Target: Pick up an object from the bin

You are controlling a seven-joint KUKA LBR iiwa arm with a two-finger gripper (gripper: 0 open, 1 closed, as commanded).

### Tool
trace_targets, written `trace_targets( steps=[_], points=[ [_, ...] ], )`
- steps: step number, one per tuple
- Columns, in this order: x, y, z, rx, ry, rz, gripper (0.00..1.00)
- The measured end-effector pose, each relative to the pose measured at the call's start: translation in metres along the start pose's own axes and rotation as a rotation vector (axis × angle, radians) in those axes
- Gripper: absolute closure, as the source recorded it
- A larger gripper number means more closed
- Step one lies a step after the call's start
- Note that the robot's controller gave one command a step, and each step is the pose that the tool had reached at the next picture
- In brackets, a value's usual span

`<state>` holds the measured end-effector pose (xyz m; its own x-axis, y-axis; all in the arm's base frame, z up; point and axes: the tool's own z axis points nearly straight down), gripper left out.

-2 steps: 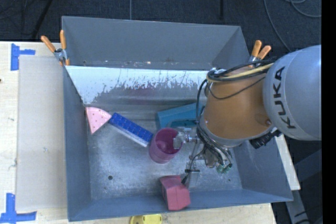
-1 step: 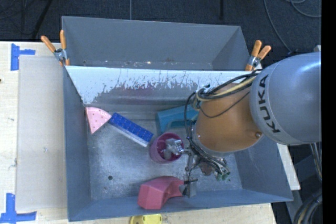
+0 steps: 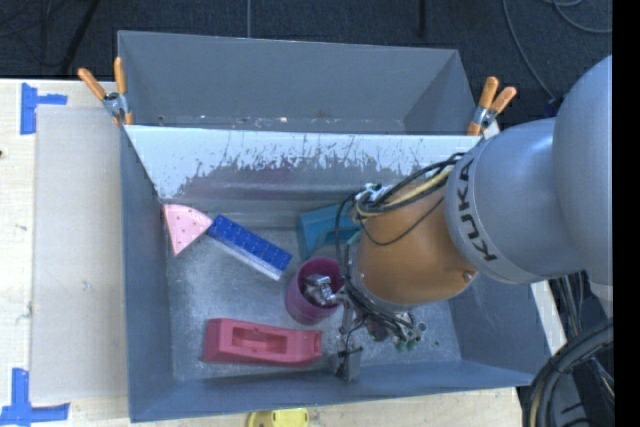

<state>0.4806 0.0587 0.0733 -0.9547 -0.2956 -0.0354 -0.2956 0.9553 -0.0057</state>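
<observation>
Your arm (image 3: pixel 520 205) comes in from the right, its orange wrist cover (image 3: pixel 410 260) bent steeply down so that the jaws point at the floor of the grey bin (image 3: pixel 145 315) near its front wall. They sit at the right end of the flat pinkish-red block (image 3: pixel 262 342), with the purple cup (image 3: pixel 312 293) just behind them; those two are your likeliest picks. You cannot tell whether the jaws are open or closed, and nothing shows between them, so count nothing as held. The block lies flat and long, which probably favours a pinch across its narrow end. The blue studded brick (image 3: pixel 248 246), teal piece (image 3: pixel 322 227) and pink wedge (image 3: pixel 185 225) lie further back, apart from the wrist
</observation>
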Motion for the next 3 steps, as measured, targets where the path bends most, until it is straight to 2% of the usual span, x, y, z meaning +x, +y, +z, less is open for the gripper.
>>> trace_targets(
  steps=[1, 2, 3],
  points=[
    [0.004, 0.022, -0.045, -0.003, 0.042, 0.198, 0.00],
    [-0.011, 0.045, -0.050, -0.002, 0.029, 0.224, 0.00],
    [-0.005, 0.041, -0.006, -0.007, 0.033, 0.280, 1.00]
  ],
)
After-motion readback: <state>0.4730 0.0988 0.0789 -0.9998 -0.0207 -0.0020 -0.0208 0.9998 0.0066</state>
